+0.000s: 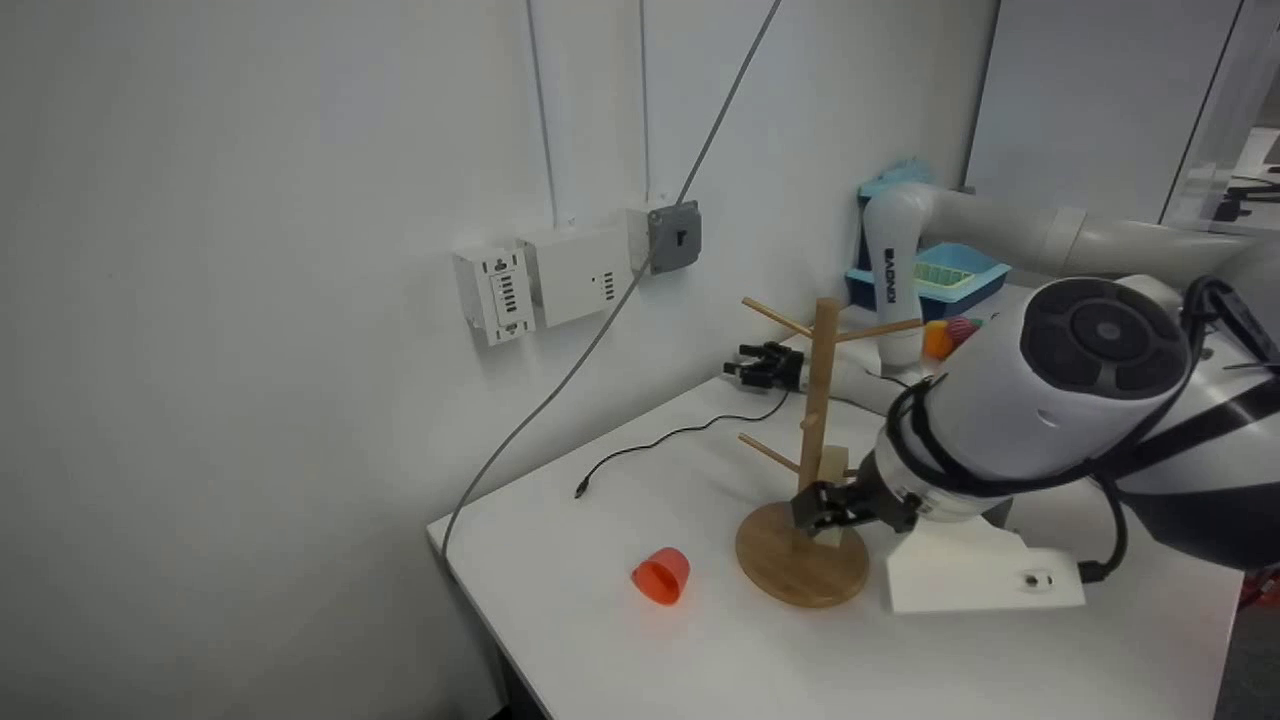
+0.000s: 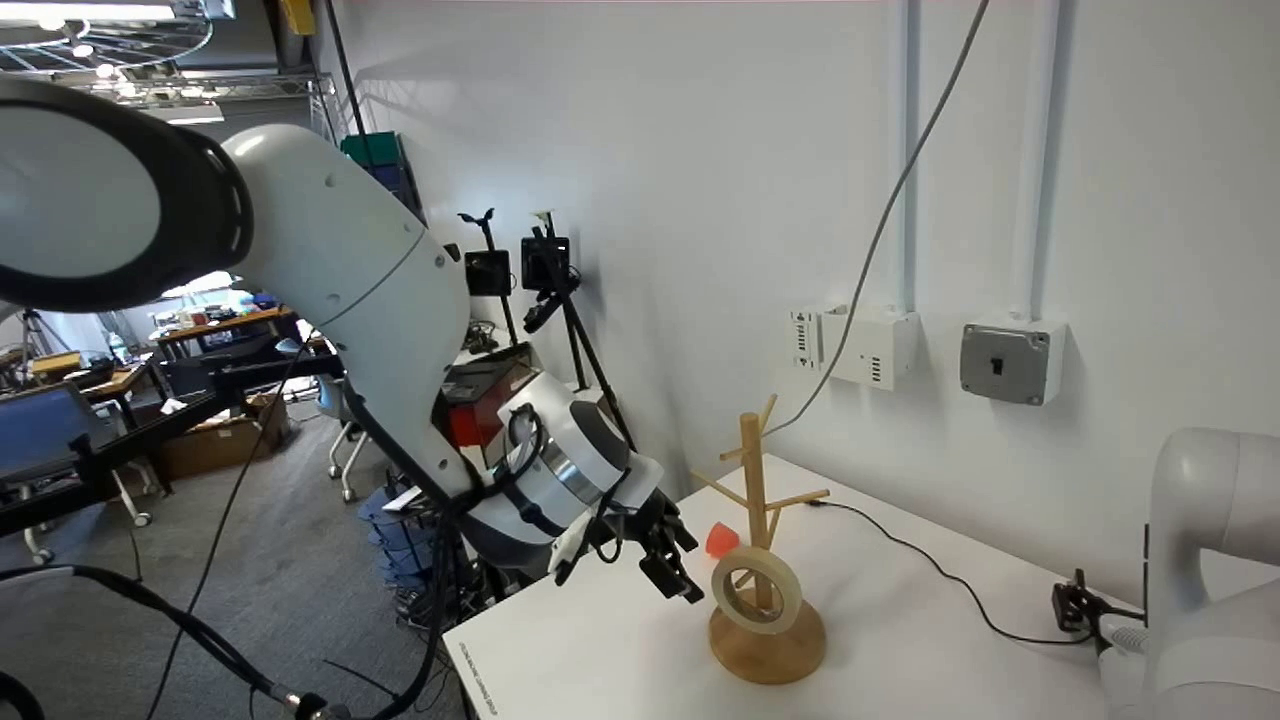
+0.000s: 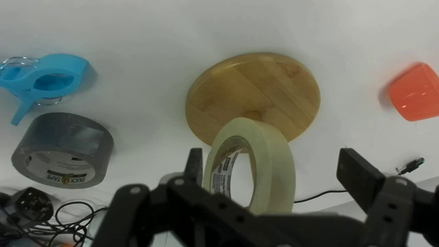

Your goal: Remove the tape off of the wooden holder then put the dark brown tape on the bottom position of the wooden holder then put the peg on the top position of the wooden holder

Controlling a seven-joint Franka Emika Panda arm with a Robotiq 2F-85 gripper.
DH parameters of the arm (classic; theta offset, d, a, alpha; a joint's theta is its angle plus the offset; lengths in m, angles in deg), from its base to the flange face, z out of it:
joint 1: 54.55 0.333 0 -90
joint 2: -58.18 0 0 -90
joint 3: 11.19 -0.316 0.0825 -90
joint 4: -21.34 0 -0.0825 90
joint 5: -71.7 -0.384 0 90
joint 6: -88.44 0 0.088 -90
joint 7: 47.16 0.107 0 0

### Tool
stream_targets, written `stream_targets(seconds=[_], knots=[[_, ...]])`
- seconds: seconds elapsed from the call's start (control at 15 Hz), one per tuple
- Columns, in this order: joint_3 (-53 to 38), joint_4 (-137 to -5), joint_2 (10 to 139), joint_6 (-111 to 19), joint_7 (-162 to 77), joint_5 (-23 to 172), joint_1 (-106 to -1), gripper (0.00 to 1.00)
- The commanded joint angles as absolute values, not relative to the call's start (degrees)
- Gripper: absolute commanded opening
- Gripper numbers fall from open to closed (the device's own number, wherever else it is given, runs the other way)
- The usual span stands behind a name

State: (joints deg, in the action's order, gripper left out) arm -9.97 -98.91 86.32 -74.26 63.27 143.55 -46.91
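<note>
The step in hand looks to be getting the cream-beige tape off a low arm of the wooden holder; to do it well, mind first the finger at the left of the wrist view, which sits close by the ring's open face, and ease the pincer leftward in that view so that the room is evenly shared; then bring both fingers onto the rim together, across its two flat faces, rather than let one push first and rock the stand; once the rim is firmly pinched, the ring probably wants drawing outward along the slant of its arm, away from the post, with a little lift; a straight sideways tug could catch the hole on the arm and tip the holder.

Across the wrist view, the light blue peg and, below it, the dark brown tape lie at far left on the table, both outside the pincer's span; next comes the nearer finger, then the beige ring, seen between the two fingers; past a wider gap stands the finger at the right; the pincer is spread wide and pinches nothing; at far right lies an orange cup-like thing; in an exterior view the fingertips stand just beside the ring, apparently short of touching; whether they straddle it in depth I cannot tell.
</note>
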Motion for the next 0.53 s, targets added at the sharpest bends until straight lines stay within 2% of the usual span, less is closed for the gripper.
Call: stream_targets(seconds=[0.0, 0.47], knots=[[-7.9, -96.0, 89.1, -74.5, 69.1, 149.1, -44.9, 1.00], [-7.5, -93.1, 91.0, -74.3, 76.3, 155.4, -43.8, 1.00]])
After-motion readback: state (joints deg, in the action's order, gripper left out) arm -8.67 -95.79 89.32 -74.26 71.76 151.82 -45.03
